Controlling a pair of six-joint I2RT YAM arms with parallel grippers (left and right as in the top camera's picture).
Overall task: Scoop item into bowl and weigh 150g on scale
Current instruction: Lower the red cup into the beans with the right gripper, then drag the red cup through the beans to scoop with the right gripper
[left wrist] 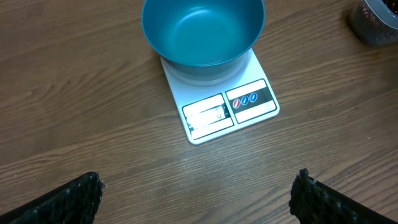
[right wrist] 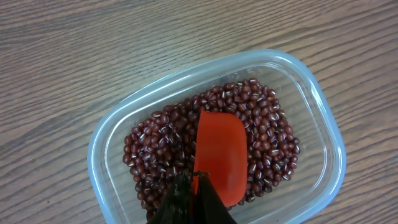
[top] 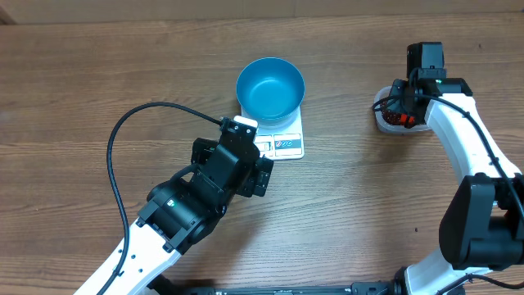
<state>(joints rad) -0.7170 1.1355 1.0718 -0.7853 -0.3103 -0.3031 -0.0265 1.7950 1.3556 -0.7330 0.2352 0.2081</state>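
Beans fill the tub, near edge cut off; your right fingers clench the red scoop, hiding its handle; left fingers gape.

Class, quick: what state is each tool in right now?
Left tool: open, holding nothing.
Right tool: closed on the red scoop, over the beans.

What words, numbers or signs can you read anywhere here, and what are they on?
None reads clearly.
Flat white rectangular kitchen scale: pale display window, too washed out to read.
Same scale: three round button signs, one red, two blue, too small.
Deep round blue bowl, clear plastic tub, red scoop: no markings seen.
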